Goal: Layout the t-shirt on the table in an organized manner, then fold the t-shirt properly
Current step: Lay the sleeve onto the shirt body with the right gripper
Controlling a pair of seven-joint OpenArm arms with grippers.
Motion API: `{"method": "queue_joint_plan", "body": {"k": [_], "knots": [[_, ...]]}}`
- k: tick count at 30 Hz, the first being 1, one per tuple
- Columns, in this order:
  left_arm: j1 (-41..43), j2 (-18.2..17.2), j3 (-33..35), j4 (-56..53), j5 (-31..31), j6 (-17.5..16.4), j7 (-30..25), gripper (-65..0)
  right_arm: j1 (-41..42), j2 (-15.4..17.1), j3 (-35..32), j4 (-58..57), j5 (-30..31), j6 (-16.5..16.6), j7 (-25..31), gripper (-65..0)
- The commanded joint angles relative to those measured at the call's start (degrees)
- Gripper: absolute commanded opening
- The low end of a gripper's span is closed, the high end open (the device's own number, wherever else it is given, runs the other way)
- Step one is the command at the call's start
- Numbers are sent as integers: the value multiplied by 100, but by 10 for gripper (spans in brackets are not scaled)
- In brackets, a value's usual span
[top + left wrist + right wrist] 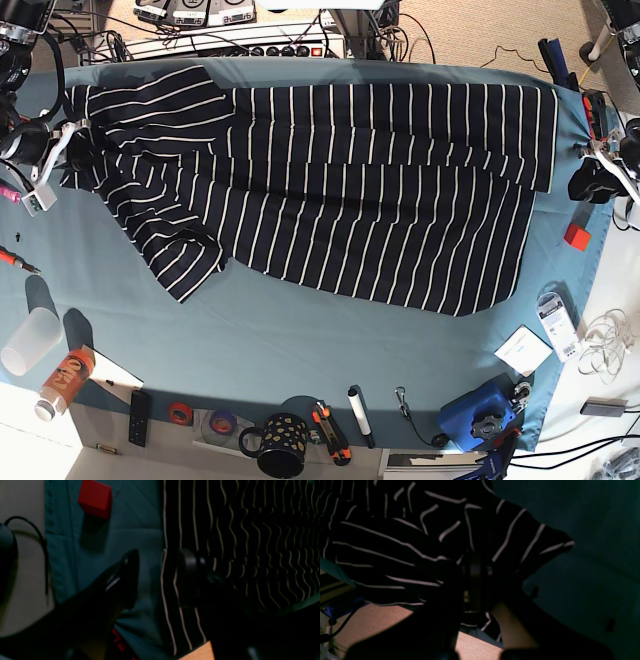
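The dark t-shirt (350, 180) with thin white stripes lies spread over the far half of the teal table (300, 340), one sleeve pointing toward the front left. At the shirt's left end my right gripper (70, 135) is shut on it; in the right wrist view the fabric (395, 542) bunches into the closed fingers (476, 570). My left gripper (590, 180) is at the shirt's right end and stands open. In the left wrist view one of its fingers (127, 575) is over the teal cloth and the other is over the striped edge (180, 517).
A red block (577, 236) sits on the cloth just in front of the left gripper. Along the front edge are a clear cup (28, 340), a tube (62, 380), a spotted mug (272, 445), small tools, paper cards (523, 350) and a blue device (478, 415).
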Motion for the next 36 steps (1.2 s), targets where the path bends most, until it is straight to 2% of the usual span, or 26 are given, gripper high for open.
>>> {"method": "queue_joint_plan", "body": {"k": [1, 2, 4, 5, 6, 11, 13, 15, 17, 19, 22, 27, 31, 36], "knots": [[-44, -111, -48, 76, -105, -22, -122, -394, 44, 170, 52, 68, 50, 3, 77, -650], [-44, -111, -48, 76, -105, -22, -122, -394, 44, 177, 52, 68, 37, 3, 77, -607], [-44, -111, -48, 76, -103, -24, -122, -394, 44, 179, 52, 68, 17, 3, 77, -458], [-42, -111, -48, 76, -103, -24, -120, -394, 44, 179, 52, 68, 20, 3, 77, -420], [-42, -111, -48, 76, -103, -24, -120, -394, 50, 186, 55, 74, 31, 3, 77, -412], [-42, -114, -48, 76, -96, -24, -118, -394, 269, 422, 332, 81, 363, 3, 77, -412], [-44, -114, -48, 76, -103, -24, -120, -394, 546, 400, 669, 79, 63, 3, 177, -412], [-44, -114, -48, 76, -105, -24, -122, -394, 881, 385, 841, 50, -450, 3, 1008, -413], [-44, -114, -48, 76, -105, -22, -122, -394, 1283, 385, 737, -31, -920, 3, 1493, -426], [-46, -114, -48, 76, -107, -24, -173, -394, 1751, 385, 337, -334, -1128, 3, 1506, -446], [-57, -114, -48, 76, -105, -24, -249, -394, 2485, 385, -658, -1294, -1456, 3, 1565, -449], [-57, -114, -48, 76, -105, -24, -249, -394, 3630, 299, -2111, -3095, -1574, 3, 2144, -449], [-57, -114, -48, 76, -107, -24, -251, -394, 4437, -83, -2616, -4026, -2210, 3, 2437, -449], [-57, -111, -48, 76, -109, -24, -251, -394, 5069, -739, -2946, -5165, -2861, 3, 2682, -449]]}}
